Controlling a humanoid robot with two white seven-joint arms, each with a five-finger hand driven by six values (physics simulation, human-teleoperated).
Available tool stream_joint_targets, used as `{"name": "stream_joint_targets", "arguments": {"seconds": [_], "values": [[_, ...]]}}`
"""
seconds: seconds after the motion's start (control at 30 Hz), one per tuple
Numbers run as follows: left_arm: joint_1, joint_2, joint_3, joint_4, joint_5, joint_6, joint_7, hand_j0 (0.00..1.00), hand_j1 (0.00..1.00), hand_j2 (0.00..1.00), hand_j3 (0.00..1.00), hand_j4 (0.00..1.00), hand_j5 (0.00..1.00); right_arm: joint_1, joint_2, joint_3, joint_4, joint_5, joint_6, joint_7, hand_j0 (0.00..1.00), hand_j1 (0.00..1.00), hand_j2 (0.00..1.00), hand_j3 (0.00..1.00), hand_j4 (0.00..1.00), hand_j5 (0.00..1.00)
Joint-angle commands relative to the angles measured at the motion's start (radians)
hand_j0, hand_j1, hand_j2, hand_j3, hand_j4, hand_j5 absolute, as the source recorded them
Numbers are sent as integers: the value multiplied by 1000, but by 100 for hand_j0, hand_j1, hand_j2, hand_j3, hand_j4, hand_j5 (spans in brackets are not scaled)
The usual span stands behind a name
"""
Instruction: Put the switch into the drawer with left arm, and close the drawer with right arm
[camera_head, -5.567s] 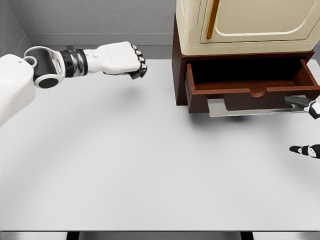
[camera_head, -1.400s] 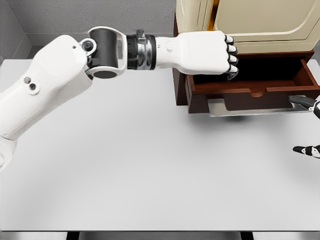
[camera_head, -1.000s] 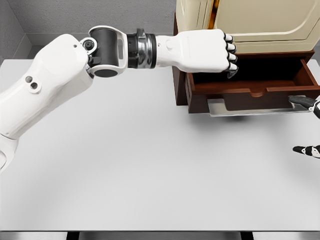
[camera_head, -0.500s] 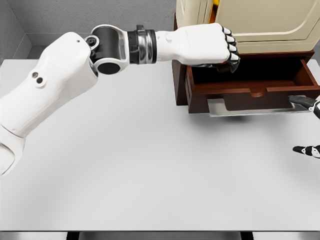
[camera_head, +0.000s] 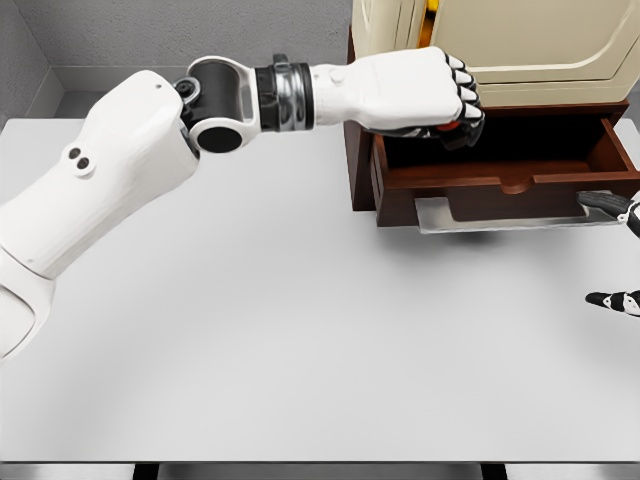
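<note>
My left hand (camera_head: 452, 112) is curled into a fist over the left rear part of the open drawer (camera_head: 505, 183). A small dark object with a red spot, the switch (camera_head: 452, 129), peeks out under the fingers; most of it is hidden in the fist. The drawer is dark brown wood, pulled out toward me, and its inside looks dark and shadowed. Only the fingertips of my right hand (camera_head: 612, 250) show at the right edge, spread apart and holding nothing, just right of the drawer's front.
A cream cabinet (camera_head: 500, 50) with a yellow handle sits on the brown drawer base at the back right of the white table (camera_head: 300, 330). A flat grey plate (camera_head: 480, 215) lies under the drawer front. Grey walls stand behind.
The left hand came from the far left, then in the last second shifted slightly right over the drawer, staying curled. The right hand has not moved.
</note>
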Motion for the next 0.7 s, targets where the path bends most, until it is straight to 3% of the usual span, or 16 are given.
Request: {"name": "stream_joint_targets", "arguments": {"seconds": [0.0, 0.37, 0.57, 0.67], "values": [[2, -2, 4, 16, 11, 1, 14, 51, 51, 51, 51, 51, 51, 0, -1, 0, 0, -8, 3, 0, 100, 100, 100, 100, 100, 100], [5, -3, 6, 10, -9, 1, 26, 51, 51, 51, 51, 51, 51, 0, -1, 0, 0, -8, 3, 0, 100, 100, 100, 100, 100, 100], [6, -3, 1, -39, -172, 1, 14, 51, 51, 51, 51, 51, 51, 0, -1, 0, 0, -8, 3, 0, 100, 100, 100, 100, 100, 100], [8, -18, -2, -42, -179, 1, -43, 51, 51, 51, 51, 51, 51, 0, -1, 0, 0, -8, 3, 0, 100, 100, 100, 100, 100, 100]]}}
